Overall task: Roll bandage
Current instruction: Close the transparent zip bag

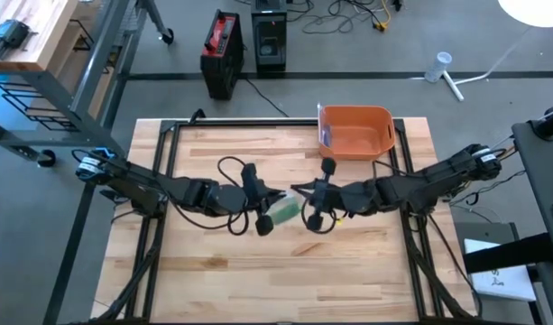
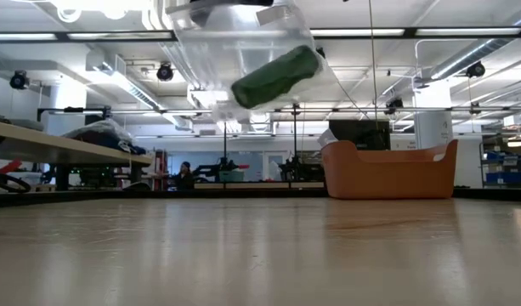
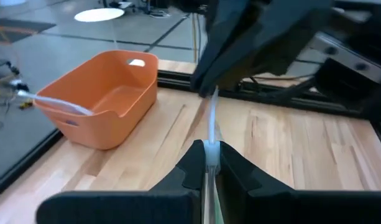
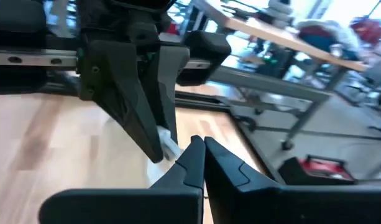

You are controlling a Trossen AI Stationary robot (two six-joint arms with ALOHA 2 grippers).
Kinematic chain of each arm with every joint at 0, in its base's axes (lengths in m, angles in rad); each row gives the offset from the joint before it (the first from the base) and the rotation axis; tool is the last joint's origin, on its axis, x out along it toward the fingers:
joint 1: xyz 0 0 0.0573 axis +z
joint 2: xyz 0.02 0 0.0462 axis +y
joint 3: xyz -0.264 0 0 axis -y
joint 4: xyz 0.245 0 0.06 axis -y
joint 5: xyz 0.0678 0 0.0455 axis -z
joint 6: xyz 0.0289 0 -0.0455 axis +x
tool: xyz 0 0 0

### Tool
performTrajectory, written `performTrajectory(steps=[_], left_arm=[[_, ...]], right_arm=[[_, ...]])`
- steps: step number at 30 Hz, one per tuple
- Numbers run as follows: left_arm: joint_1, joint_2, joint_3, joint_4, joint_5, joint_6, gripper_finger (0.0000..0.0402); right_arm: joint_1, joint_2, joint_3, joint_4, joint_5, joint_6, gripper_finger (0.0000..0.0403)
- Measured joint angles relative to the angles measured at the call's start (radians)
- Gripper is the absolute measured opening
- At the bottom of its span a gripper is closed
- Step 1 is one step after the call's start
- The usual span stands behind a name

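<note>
Honestly, the sketchy part here is that the whole thing hangs in mid-air from the left gripper's pinch. In the middle of the high view, the left gripper comes in from the left and the right gripper from the right, nearly tip to tip, with the green bandage roll between them. The low view shows that roll near the top centre of the frame, tilted, inside a clear plastic bag, well above the table.

Both sets of fingers are squeezed fully together. The left wrist view shows a thin pale edge clamped between the left fingers, which I take to be the bag's edge. The right wrist view shows the right fingers closed tip to tip right by a pale scrap, but I can't tell whether they actually have hold of it.

What could go wrong, in my judgement: slick film slips out of a thin pinch, or the arms pull apart and tear it, and the roll drops and rolls off.

Count, left to right: two arms, one bandage roll, one bag, one orange bin at upper centre-right.
</note>
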Motion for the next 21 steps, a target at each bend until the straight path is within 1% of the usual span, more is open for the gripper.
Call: performTrajectory(steps=[3, 6, 9, 11, 14, 16, 18, 21], left_arm=[[-0.005, 0.0, 0.0, -0.005, 0.012, 0.065, 0.0011], [-0.014, 0.0, 0.0, -0.01, 0.027, 0.109, 0.0011], [-0.019, 0.0, 0.0, -0.006, 0.033, 0.152, 0.0011], [-0.019, 0.0, 0.0, -0.007, 0.059, 0.187, 0.0011], [-0.02, 0.0, 0.0, -0.006, 0.082, 0.224, 0.0011], [-0.021, 0.0, 0.0, -0.006, 0.084, 0.233, 0.0011], [-0.021, 0.0, 0.0, -0.007, 0.085, 0.237, 0.0011], [-0.021, 0.0, 0.0, -0.013, 0.109, 0.237, 0.0011]], right_arm=[[0.0, -0.002, 0.001, -0.026, -0.069, 0.006, 0.0008], [0.004, -0.015, 0.001, -0.051, -0.132, 0.01, 0.0031], [0.004, -0.029, 0.001, -0.074, -0.152, 0.022, 0.0059], [0.003, -0.03, 0.001, -0.075, -0.173, 0.029, 0.0077], [0.003, -0.03, 0.001, -0.076, -0.283, 0.025, 0.0096], [0.003, -0.027, 0.001, -0.078, -0.365, 0.019, 0.0102], [0.004, -0.025, 0.001, -0.099, -0.383, 0.026, 0.0104], [0.003, -0.027, 0.001, -0.117, -0.38, 0.043, 0.0099]])
